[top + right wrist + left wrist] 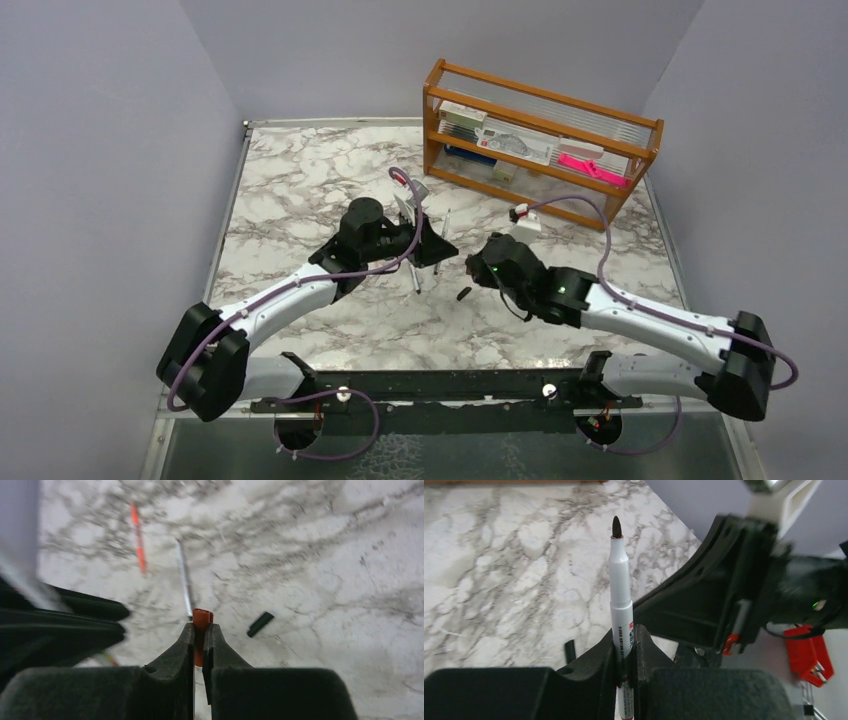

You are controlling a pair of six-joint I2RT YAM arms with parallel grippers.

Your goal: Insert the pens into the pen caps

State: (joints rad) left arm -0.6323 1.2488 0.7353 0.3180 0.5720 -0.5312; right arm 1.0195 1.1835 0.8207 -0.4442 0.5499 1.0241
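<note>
Our left gripper (626, 632) clamps a smooth white pen (620, 580), dark conical tip jutting out. Our right gripper (201, 627) pinches a stubby red cap (202, 616). We see the black cap (260, 624) loose on the veined marble table (325, 555), near a slim grey pen (184, 577).

Both arms stretching forward and inward, wrists facing each other; left gripper (626, 636) clamping pen (620, 580), right gripper (200, 630) clamping red cap (202, 617)

Marble table (300, 180), wooden rack (548, 96) (stocked), lilac walls (100, 150)
</note>
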